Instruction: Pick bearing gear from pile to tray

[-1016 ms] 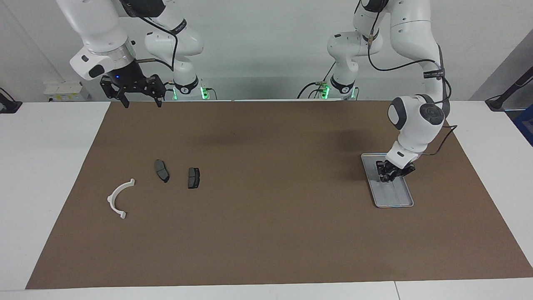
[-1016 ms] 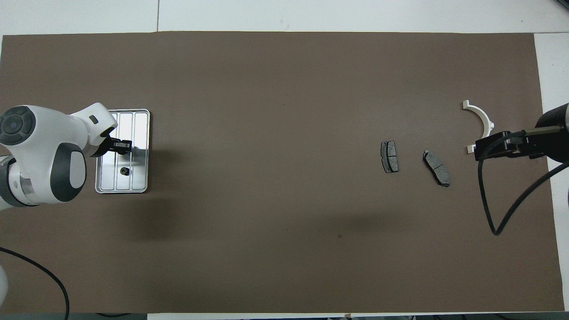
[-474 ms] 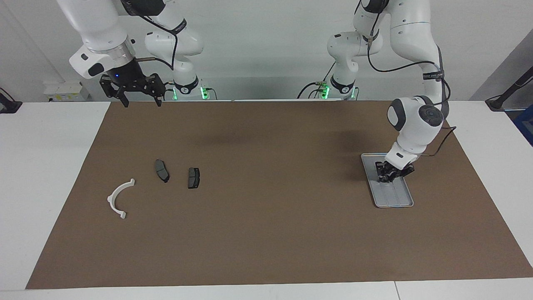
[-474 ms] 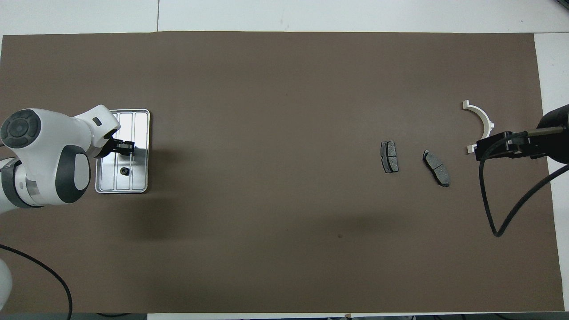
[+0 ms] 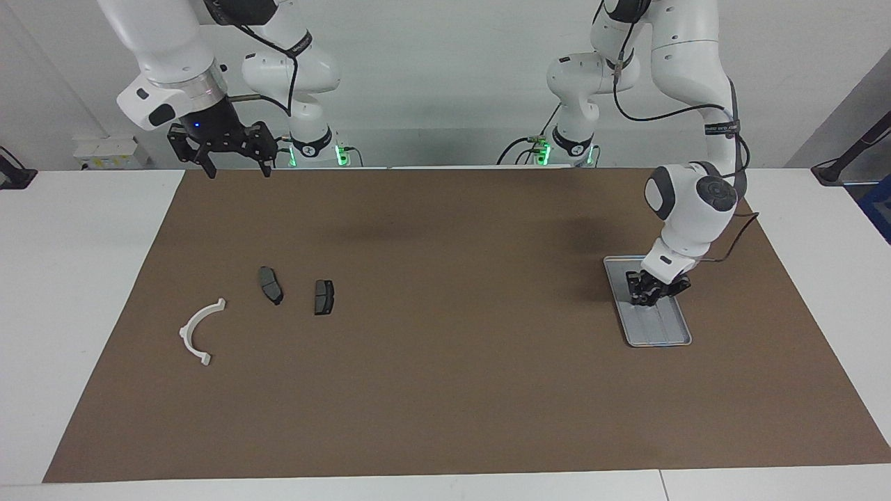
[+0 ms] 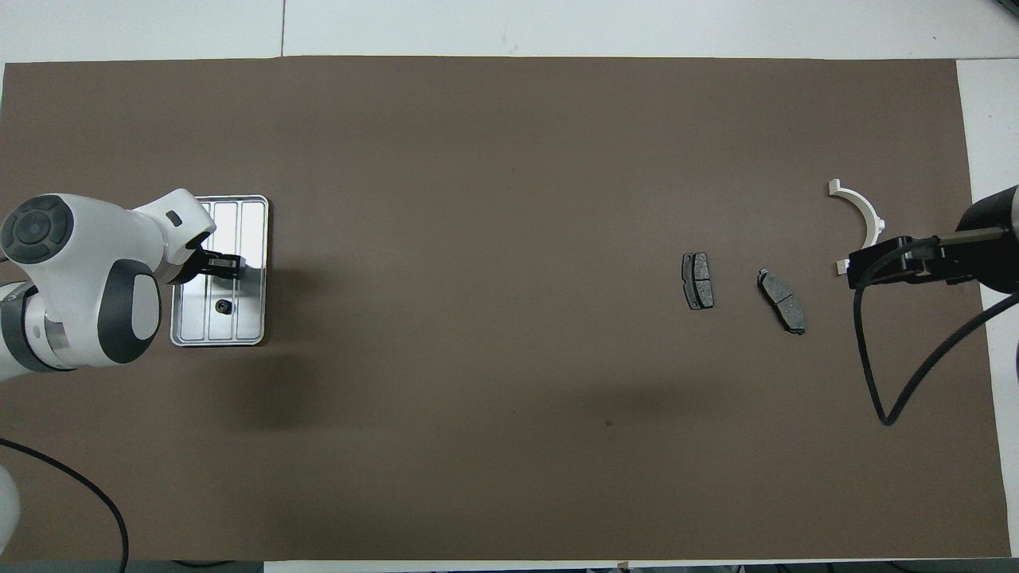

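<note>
The silver tray (image 5: 658, 328) (image 6: 248, 224) lies at the left arm's end of the brown mat. One small black round bearing gear (image 6: 224, 305) rests in it, in the part nearer the robots. My left gripper (image 5: 644, 296) (image 6: 227, 265) hangs low over the tray's middle. The pile at the right arm's end is a white half-ring bracket (image 5: 200, 331) (image 6: 861, 213) and two dark brake pads (image 5: 271, 285) (image 6: 697, 281). My right gripper (image 5: 235, 167) (image 6: 853, 270) is raised over that end of the mat, open and holding nothing.
The brown mat (image 5: 445, 390) covers most of the white table. The second brake pad (image 5: 324, 297) (image 6: 782, 300) lies beside the first. A black cable (image 6: 876, 374) hangs from the right arm.
The left arm's wrist has risen a little over the tray. The right gripper has barely shifted. The black piece in the tray and the pile have not moved.
</note>
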